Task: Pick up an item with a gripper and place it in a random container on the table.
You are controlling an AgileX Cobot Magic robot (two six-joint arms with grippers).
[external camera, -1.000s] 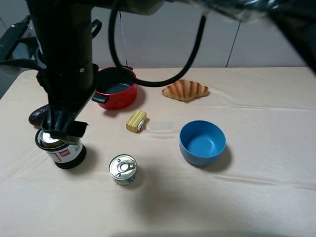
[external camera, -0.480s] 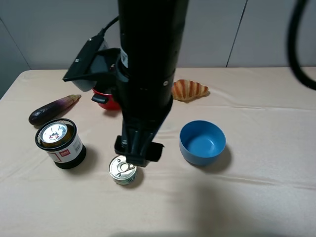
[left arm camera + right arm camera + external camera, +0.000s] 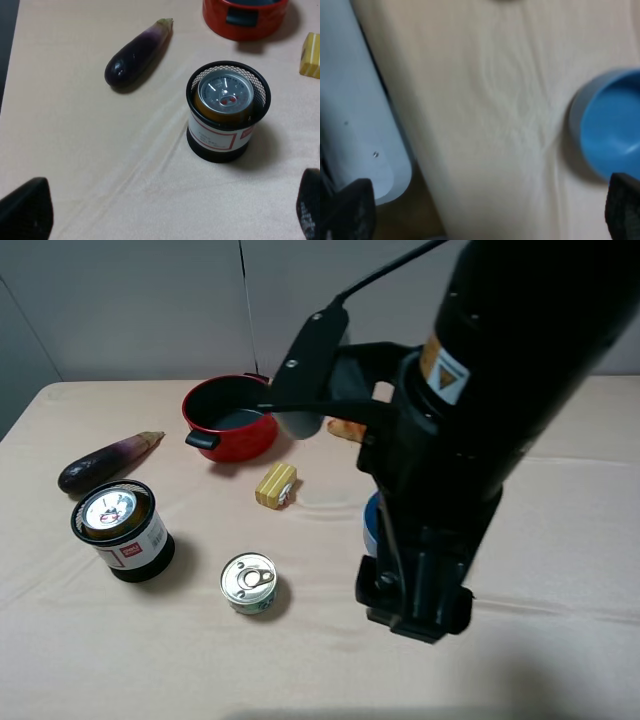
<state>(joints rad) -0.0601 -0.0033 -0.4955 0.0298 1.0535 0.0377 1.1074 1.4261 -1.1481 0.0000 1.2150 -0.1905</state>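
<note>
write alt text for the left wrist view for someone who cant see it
An orange-brown tin can stands upright inside a black wire-mesh cup on the beige table. An eggplant lies apart from it, and a red pot and a yellow block are cut off at the edge.

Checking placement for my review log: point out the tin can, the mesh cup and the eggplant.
tin can [image 3: 225, 95], left wrist view, on its silver lid.
mesh cup [image 3: 216, 140], left wrist view, on its white label.
eggplant [image 3: 134, 56], left wrist view, on its purple body.

Arm blocks the right half

The black arm [image 3: 470, 430] hides most of the blue bowl [image 3: 370, 525] and croissant [image 3: 345, 428]; right wrist view is blurred.
</note>
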